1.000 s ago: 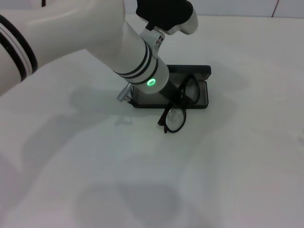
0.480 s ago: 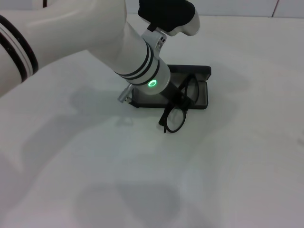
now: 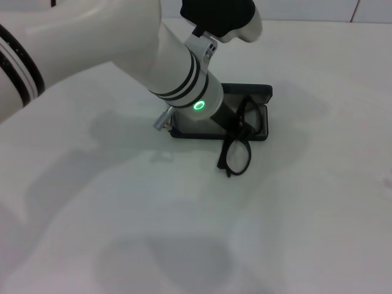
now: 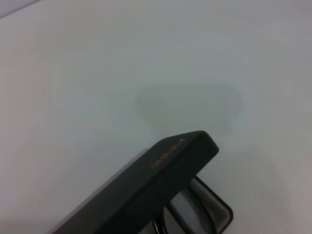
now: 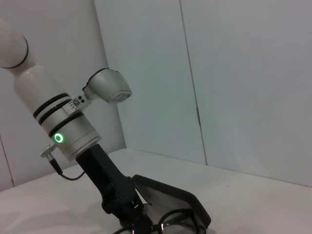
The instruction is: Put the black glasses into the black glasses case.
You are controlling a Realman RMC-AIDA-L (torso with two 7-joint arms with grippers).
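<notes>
- Left hand: holding glasses over open case.
- Glasses have swung toward 4 o'clock; one lens overhangs bench, not yet seated.

The black glasses are held by the left gripper half across the front rim of the open black glasses case, one lens hanging over the table

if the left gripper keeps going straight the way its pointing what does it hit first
Most likely the black glasses themselves: the left gripper points down at them where they are held half over the near edge of the open glasses case. Behind them is the table. Depth is unclear.
</notes>
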